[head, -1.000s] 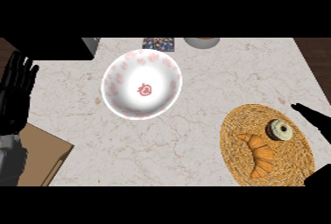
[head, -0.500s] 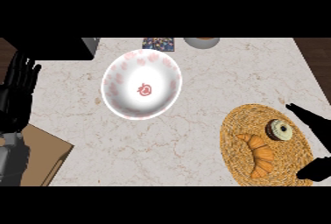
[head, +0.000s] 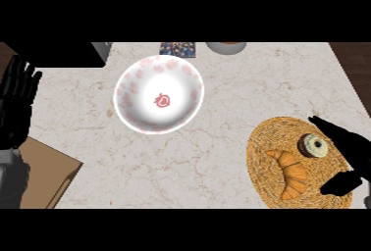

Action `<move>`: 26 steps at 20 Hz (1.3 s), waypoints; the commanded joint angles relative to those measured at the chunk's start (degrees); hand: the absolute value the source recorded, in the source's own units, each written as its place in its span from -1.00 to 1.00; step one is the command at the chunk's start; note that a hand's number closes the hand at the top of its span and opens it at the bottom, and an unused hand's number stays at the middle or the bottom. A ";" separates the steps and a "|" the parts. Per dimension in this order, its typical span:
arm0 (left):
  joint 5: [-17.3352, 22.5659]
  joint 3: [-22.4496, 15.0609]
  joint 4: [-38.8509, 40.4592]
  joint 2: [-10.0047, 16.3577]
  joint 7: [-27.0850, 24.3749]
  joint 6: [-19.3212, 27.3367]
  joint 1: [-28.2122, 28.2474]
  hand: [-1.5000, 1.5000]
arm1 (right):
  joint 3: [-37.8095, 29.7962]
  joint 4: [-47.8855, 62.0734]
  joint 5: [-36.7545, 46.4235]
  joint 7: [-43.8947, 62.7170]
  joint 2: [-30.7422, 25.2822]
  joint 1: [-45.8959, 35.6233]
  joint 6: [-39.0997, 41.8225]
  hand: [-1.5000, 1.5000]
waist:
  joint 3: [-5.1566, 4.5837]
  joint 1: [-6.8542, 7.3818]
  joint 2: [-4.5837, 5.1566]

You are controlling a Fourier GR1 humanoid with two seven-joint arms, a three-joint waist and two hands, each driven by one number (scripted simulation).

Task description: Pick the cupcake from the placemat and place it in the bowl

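Fingers (head: 334,130) beside cupcake (head: 314,145), croissant (head: 291,171) alongside

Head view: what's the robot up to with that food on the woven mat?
The right hand hovers open over the placemat, its fingers beside the cupcake, not yet holding it. A croissant lies on the mat too. The bowl, up-left, holds nothing yet. The left hand rests open at the left edge.

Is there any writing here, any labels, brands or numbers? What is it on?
No text can be read anywhere.
On the bowl: the red mark in its middle is a picture, not letters.
On the small printed item at the counter's far edge: coloured print, too blurred to read.
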 commanded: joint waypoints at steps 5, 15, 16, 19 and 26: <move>-2.71 -1.76 -2.44 -3.63 -0.50 1.39 2.67 0.00 | -0.69 9.89 5.54 -6.42 1.77 -2.05 -3.06 -1.00 | 0.00 0.09 0.00; -1.17 1.31 -1.44 -1.80 -0.59 -1.85 1.28 0.00 | -3.45 19.44 8.82 -6.37 4.73 -7.09 -4.83 -1.00 | 0.00 0.14 0.01; -2.61 0.82 -3.27 -2.32 0.25 0.16 1.89 0.00 | -2.78 21.21 9.96 -5.83 5.30 -6.46 -5.96 -1.00 | 0.01 0.20 0.01; -1.99 2.18 0.08 -1.71 -0.29 -1.04 -0.44 0.00 | -3.77 18.37 9.83 -6.47 3.73 -6.60 -2.57 -1.00 | -0.01 -0.05 0.00; -2.53 1.35 -1.61 -2.99 -1.94 -1.61 2.87 0.00 | -3.35 26.20 13.19 -14.02 5.65 -9.49 -14.45 1.00 | 0.00 0.15 0.00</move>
